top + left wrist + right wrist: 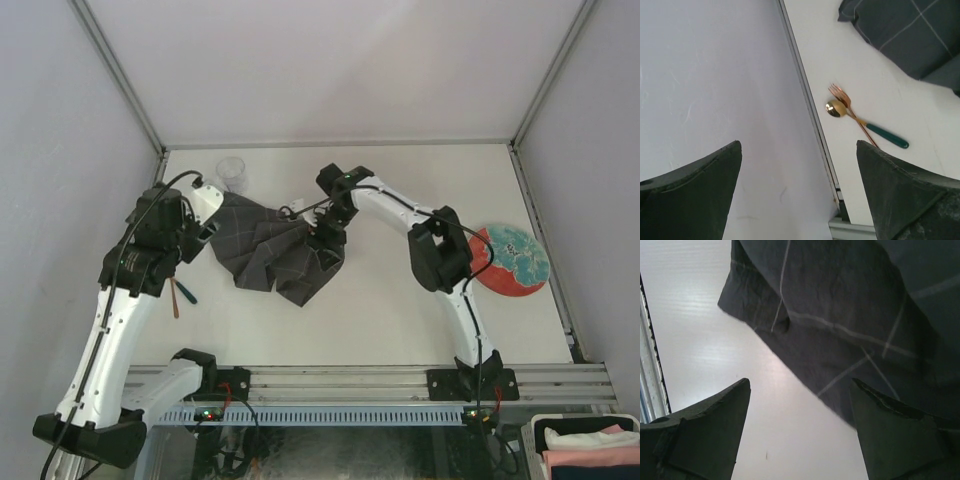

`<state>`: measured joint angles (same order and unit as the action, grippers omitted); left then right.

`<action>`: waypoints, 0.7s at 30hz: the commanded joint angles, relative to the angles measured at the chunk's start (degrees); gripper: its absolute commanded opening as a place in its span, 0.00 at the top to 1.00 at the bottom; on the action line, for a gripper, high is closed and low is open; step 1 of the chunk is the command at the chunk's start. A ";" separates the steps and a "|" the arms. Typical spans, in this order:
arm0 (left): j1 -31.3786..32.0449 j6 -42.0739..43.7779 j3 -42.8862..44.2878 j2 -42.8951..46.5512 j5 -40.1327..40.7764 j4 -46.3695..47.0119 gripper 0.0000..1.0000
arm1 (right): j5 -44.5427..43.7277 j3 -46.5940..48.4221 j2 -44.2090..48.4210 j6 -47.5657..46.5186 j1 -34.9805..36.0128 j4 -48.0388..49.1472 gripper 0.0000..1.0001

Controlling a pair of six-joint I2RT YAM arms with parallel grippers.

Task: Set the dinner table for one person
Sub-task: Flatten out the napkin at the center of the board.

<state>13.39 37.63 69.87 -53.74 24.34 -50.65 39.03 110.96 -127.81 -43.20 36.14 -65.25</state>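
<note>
The dinner table [400, 310] is an off-white top edged by grey rails. A crumpled dark grey checked cloth [270, 255] lies left of centre. My left gripper [198, 240] hovers at the cloth's left edge, open and empty; its view [797, 200] shows the side wall and rail between its fingers. My right gripper [325, 245] is over the cloth's right edge, open and empty [800, 435], with the cloth [850, 315] just ahead of the jaws. A gold fork and a green-handled spoon [865, 126] lie together near the left rail [180, 295].
A clear glass [232, 172] stands at the back left. A red plate with a teal pattern [512, 260] lies at the right edge. A bin with folded cloths [590, 445] sits below the table's front right corner. Walls close in on three sides.
</note>
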 commanded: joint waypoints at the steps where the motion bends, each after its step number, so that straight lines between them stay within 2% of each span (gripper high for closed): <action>1: -1.10 0.32 -2.10 3.84 0.96 -0.84 0.00 | 0.93 5.63 -4.19 1.45 4.56 0.59 0.20; 6: -1.12 -1.67 -0.88 5.11 0.75 -3.38 0.00 | 1.14 8.91 -8.18 1.30 7.28 0.51 0.20; 14: -1.14 -2.10 -2.46 7.35 0.76 -3.75 0.00 | -0.41 5.08 -9.04 2.38 9.77 2.51 0.20; 21: -1.16 -2.12 -3.12 8.55 0.63 -3.75 0.00 | -1.36 7.30 -12.57 1.61 11.68 3.46 0.20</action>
<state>12.62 36.53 67.16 -46.17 24.47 -54.92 38.89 116.92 -137.29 -41.30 46.24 -63.59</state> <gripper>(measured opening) 0.997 0.804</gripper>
